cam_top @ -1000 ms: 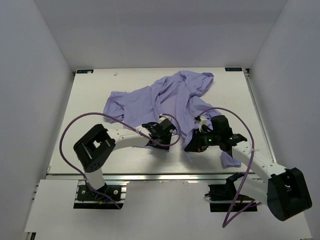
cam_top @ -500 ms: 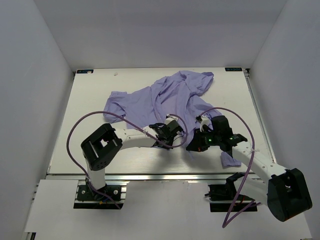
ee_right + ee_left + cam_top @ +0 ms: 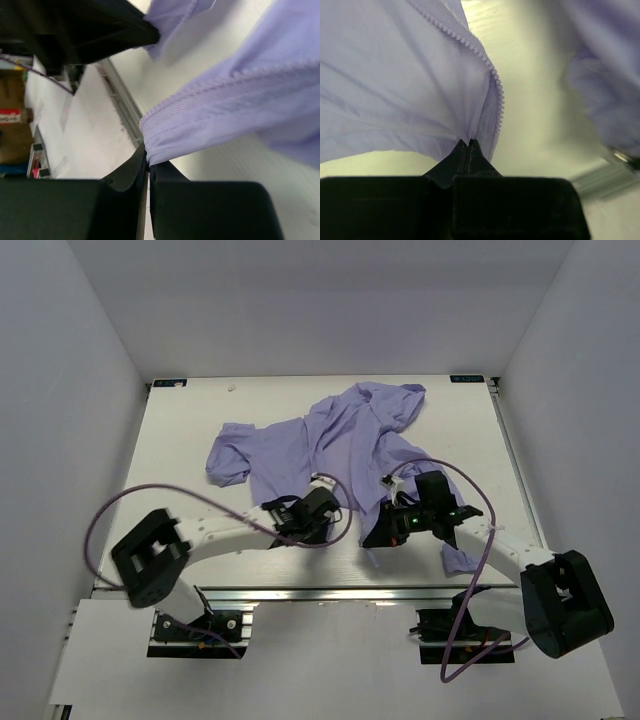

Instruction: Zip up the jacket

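Observation:
The lavender jacket (image 3: 330, 435) lies crumpled and unzipped across the middle and back of the table. My left gripper (image 3: 322, 502) is shut on its near hem, pinching the fabric (image 3: 420, 100) just beside a line of zipper teeth (image 3: 492, 85). My right gripper (image 3: 385, 530) is shut on the other front edge; the zipper tape (image 3: 200, 95) folds out from between its jaws. Both grippers hold the jacket at the near side of the table, a hand's width apart. The slider does not show.
A flap of jacket fabric (image 3: 458, 558) lies under the right arm near the table's front edge. The aluminium rail (image 3: 320, 592) runs along that edge. Purple cables (image 3: 110, 515) loop off both arms. White walls close the table on three sides.
My left arm swung left and higher, and its gripper closed on the jacket's near hem. The right gripper shifted slightly left, still clamped on its edge.

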